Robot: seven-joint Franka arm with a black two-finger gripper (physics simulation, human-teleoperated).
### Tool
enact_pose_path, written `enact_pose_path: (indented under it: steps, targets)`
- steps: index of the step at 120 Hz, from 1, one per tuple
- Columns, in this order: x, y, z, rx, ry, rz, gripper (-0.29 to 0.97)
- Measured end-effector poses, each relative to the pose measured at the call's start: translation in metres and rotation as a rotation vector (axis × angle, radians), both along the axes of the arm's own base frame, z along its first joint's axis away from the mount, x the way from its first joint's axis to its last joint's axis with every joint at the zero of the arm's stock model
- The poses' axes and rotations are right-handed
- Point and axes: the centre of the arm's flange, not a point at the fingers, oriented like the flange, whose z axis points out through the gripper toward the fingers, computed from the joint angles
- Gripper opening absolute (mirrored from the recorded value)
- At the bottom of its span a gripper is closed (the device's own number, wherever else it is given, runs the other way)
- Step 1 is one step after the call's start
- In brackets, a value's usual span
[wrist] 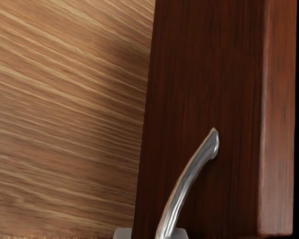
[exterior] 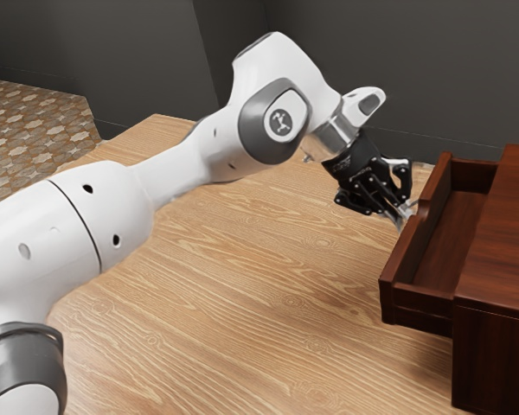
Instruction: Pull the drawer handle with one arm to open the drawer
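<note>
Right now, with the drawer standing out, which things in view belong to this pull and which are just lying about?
Part of the job:
gripper, at the drawer's front
metal handle
drawer, standing out of its cabinet

Not part of it:
wooden table, which only bears the cabinet
patterned floor
dark wall

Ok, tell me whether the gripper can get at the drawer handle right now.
Probably yes: the gripper is right at the drawer front, the drawer handle lies just before it, and nothing stands between them.
</note>
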Motion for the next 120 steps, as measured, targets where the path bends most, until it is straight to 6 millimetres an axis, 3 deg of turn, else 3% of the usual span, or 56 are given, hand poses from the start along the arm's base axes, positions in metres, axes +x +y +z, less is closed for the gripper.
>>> enact_pose_path:
  steps: [28,98,120]
  targets:
    - [-0.008,0.004,-0.002,0.006,0.03,0.002,-0.04]
    - [-0.017,0.05,0.012,0.042,0.032,0.075,-0.04]
    - [-0.018,0.057,0.012,0.046,0.035,0.085,-0.02]
